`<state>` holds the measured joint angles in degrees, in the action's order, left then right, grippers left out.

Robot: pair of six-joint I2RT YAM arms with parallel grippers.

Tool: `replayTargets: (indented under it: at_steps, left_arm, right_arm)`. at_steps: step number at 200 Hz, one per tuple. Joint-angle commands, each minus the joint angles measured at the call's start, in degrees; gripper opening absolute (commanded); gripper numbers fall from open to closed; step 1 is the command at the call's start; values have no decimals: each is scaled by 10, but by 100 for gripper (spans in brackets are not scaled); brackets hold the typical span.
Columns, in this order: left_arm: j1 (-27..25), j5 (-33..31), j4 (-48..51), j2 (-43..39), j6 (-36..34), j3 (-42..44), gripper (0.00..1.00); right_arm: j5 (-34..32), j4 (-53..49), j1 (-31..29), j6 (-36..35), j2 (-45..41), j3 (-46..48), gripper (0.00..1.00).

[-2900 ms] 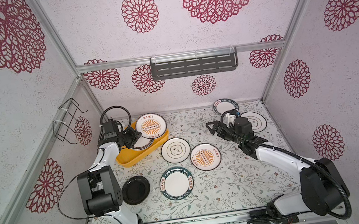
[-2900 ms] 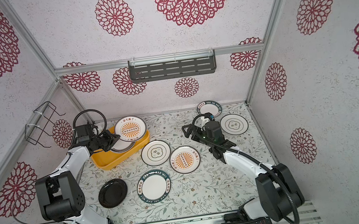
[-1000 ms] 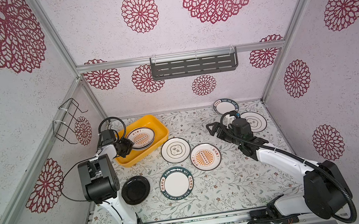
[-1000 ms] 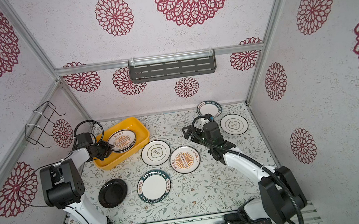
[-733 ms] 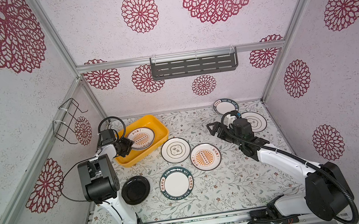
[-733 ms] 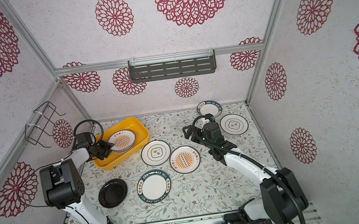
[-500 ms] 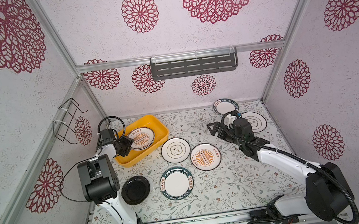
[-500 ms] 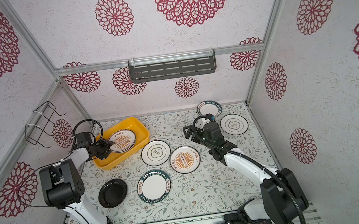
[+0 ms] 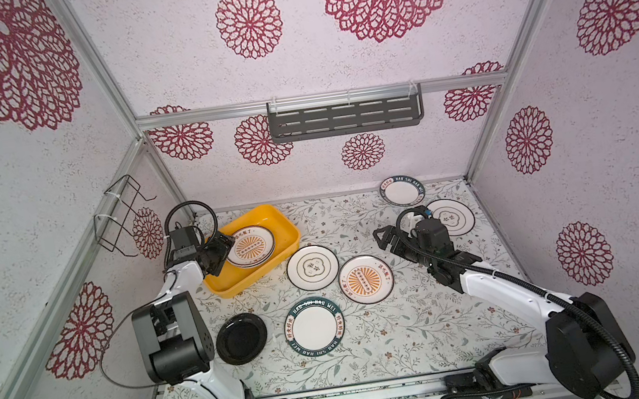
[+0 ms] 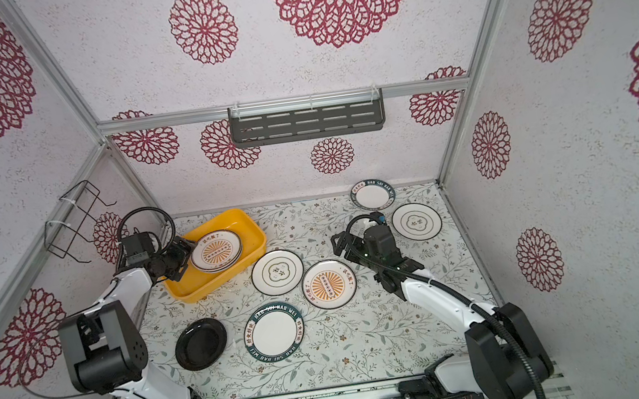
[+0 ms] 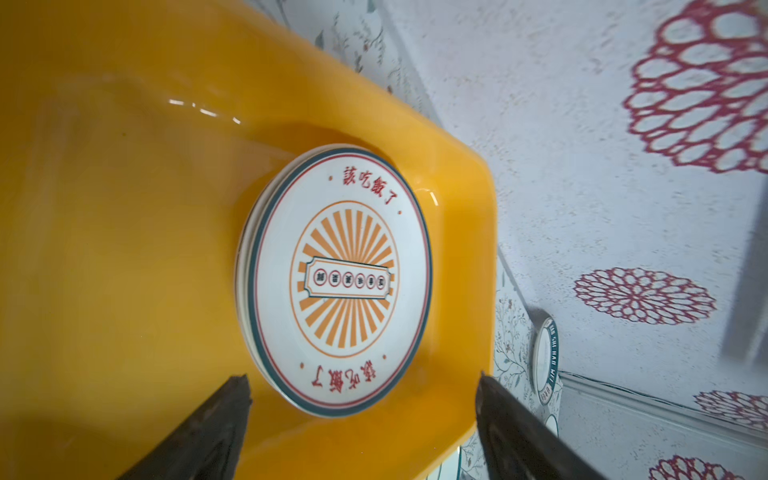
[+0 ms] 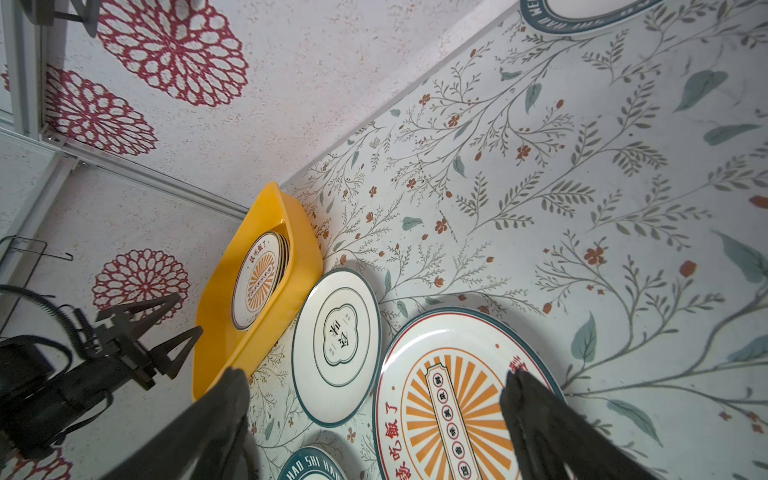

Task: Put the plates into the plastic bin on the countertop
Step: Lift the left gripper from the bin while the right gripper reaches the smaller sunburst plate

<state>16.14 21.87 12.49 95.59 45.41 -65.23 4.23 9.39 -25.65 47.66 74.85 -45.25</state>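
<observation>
Yellow-orange glossy plastic forms the bin point(image 9: 237, 285), a shallow rectangular tub with rounded corners and a flared rim, lying askew on the countertop point(image 9: 354, 221), a flat white surface printed with grey-green vines. Inside the bin lies a low stack of round glazed plates point(image 9: 250, 246). The top one is white with a thin teal-and-red rim line, red lettering and an orange sunburst centre, and it lies flat. The left gripper point(image 9: 221, 253) reaches over the bin's wall nearest the left arm. In the left wrist view its dark wedge-shaped fingers point(image 11: 216, 415) stand wide apart, flanking the stack's near edge, with nothing clamped between them.

Just beside the bin's long outer wall rests a white flower-outline plate point(image 9: 312, 267), and beyond that, away from the bin, a second sunburst plate point(image 9: 365, 279). The right gripper point(image 9: 382, 239) hovers above the countertop just past that plate, on its side away from the bin, its jaws spread fully and empty. Near the bin's corner closest to the robot bases sits a small glossy black plate point(image 9: 241, 338), with a teal-rimmed lettered plate point(image 9: 314, 326) next to it. Well apart from the bin, toward the back wall, lie another teal-rimmed plate point(image 9: 402, 190) and another flower-outline plate point(image 9: 450, 217). Above the bin's level, a grey slotted shelf point(image 9: 345, 118) hangs on that wall.
</observation>
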Motion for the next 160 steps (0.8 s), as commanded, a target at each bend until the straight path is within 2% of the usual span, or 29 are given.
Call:
replayTargets:
  at_steps: [1,37,51,110,139,160]
  left_arm:
    - [-1,-1,-37,-64,-19,30,93]
    - [-31,0,-25,-144,-48,53,100]
    - [-50,0,-18,-169,-59,59,97]
    - [-147,3,1,-221,-76,82,97]
    - [-177,0,11,-249,-86,97,97]
    - [-192,30,9,-257,-89,108,97]
  right_arm:
    - [-12,12,8,10,-10,17,99]
    - [5,25,15,25,-13,57,99]
    - [8,33,17,33,-18,77,99]
    - [27,40,21,62,-33,153,99]
    - [45,102,22,76,-26,201,99]
    - [67,143,22,83,-7,222,98]
